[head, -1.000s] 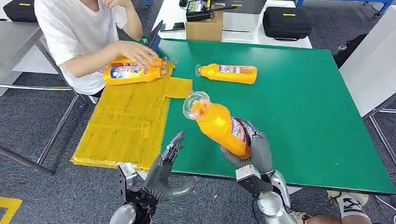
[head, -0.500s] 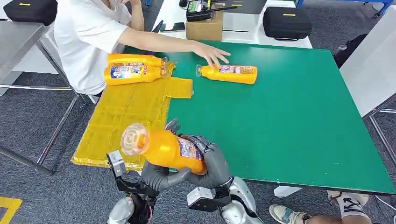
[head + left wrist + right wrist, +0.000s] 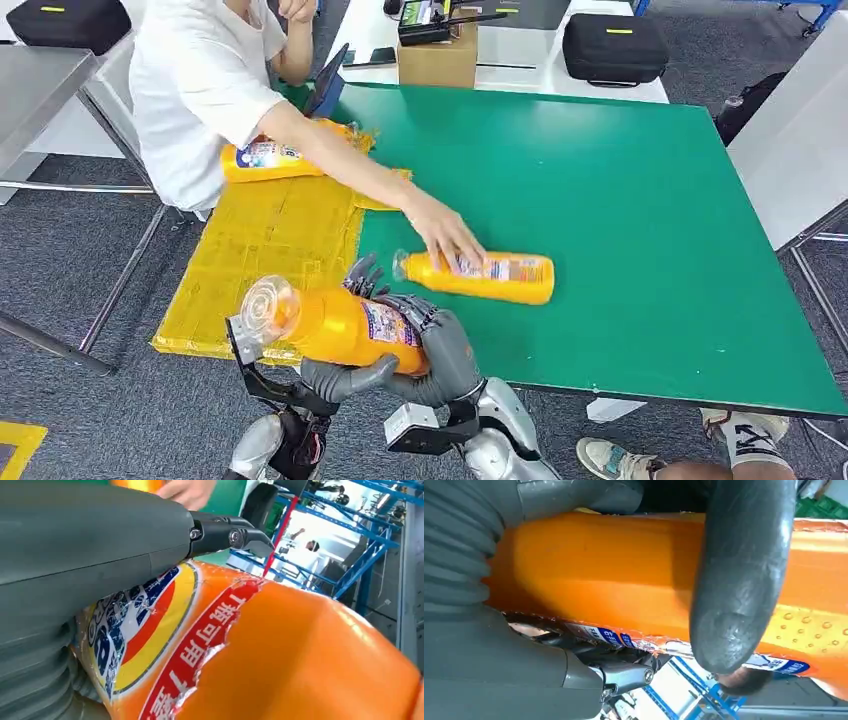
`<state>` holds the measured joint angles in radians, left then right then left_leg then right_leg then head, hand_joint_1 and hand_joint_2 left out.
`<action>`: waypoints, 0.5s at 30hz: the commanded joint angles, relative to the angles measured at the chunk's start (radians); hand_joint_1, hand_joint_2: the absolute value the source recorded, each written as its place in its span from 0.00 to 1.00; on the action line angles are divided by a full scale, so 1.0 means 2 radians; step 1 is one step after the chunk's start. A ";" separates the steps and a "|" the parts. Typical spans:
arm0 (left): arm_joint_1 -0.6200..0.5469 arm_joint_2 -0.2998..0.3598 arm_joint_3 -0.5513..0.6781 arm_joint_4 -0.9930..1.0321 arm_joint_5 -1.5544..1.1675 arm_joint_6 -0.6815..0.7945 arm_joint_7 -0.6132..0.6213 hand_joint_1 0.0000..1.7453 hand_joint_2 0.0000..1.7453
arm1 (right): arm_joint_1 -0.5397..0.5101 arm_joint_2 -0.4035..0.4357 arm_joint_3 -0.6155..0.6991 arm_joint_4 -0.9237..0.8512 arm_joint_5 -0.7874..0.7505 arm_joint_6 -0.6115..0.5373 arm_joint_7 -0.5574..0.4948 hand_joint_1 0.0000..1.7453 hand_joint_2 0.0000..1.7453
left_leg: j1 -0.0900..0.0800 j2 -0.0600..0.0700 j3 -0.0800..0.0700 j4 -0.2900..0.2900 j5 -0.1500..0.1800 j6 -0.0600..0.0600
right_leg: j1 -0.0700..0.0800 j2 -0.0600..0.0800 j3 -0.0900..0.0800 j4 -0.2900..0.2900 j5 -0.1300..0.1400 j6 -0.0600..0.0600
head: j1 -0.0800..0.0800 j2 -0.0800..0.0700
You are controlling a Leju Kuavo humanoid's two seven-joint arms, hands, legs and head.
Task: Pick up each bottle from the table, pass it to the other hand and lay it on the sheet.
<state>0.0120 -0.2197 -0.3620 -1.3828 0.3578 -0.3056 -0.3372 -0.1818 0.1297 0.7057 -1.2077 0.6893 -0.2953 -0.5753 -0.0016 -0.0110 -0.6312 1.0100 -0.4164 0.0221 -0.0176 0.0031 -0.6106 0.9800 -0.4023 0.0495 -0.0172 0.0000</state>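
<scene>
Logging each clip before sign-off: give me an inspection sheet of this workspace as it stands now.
Surface: green table, yellow sheet over its left edge.
Job's things: held bottle near the table's front edge; second bottle lying on the table under a person's hand; third bottle lying on the sheet.
Clutter: dark tablet-like device at the table's back left corner.
Hands: left hand and right hand both grip the held bottle.
Cables: nothing seen.
Surroundings: cardboard box, black case, seated person.
</scene>
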 commanded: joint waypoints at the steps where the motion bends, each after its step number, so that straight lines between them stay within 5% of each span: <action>1: -0.031 0.002 -0.003 0.028 0.003 -0.009 -0.005 1.00 1.00 | -0.017 -0.010 0.034 0.058 0.000 0.018 0.003 0.00 1.00 | 0.001 0.000 0.003 -0.001 -0.001 -0.001 | 0.001 -0.001 0.004 -0.001 -0.001 -0.001 | 0.000 0.000; 8: -0.035 -0.002 0.007 0.029 0.011 -0.006 -0.006 1.00 1.00 | -0.009 -0.007 0.029 0.045 -0.015 0.015 -0.011 0.00 1.00 | 0.000 0.000 0.002 -0.001 -0.001 -0.001 | 0.000 -0.001 0.003 -0.001 -0.001 -0.001 | 0.000 0.000; 9: -0.039 -0.002 0.010 0.033 0.015 -0.005 -0.004 1.00 1.00 | -0.006 -0.008 0.030 0.038 -0.022 0.017 -0.018 0.00 0.00 | 0.000 0.000 0.004 -0.001 -0.001 -0.001 | 0.001 -0.001 0.004 -0.001 -0.001 -0.001 | 0.000 0.000; 13: -0.065 -0.011 0.054 0.092 0.031 0.026 -0.001 1.00 1.00 | 0.005 -0.016 0.035 -0.018 -0.042 0.014 -0.044 0.00 0.00 | 0.000 -0.001 0.002 0.000 0.000 -0.001 | 0.000 -0.001 0.002 0.000 -0.001 -0.001 | 0.000 0.000; 15: -0.067 -0.014 0.070 0.108 0.030 0.029 -0.010 1.00 1.00 | 0.013 -0.015 0.030 -0.041 -0.089 0.060 -0.044 0.00 0.00 | 0.000 -0.001 0.002 0.000 0.000 0.000 | 0.000 -0.001 0.002 0.000 -0.001 -0.001 | 0.000 0.000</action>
<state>-0.0261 -0.2216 -0.3308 -1.3539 0.3944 -0.2778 -0.3506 -0.1778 0.1301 0.7225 -1.1860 0.6260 -0.2758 -0.6347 -0.0017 -0.0111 -0.6312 1.0100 -0.4164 0.0221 -0.0176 0.0031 -0.6105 0.9800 -0.4023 0.0496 -0.0168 0.0000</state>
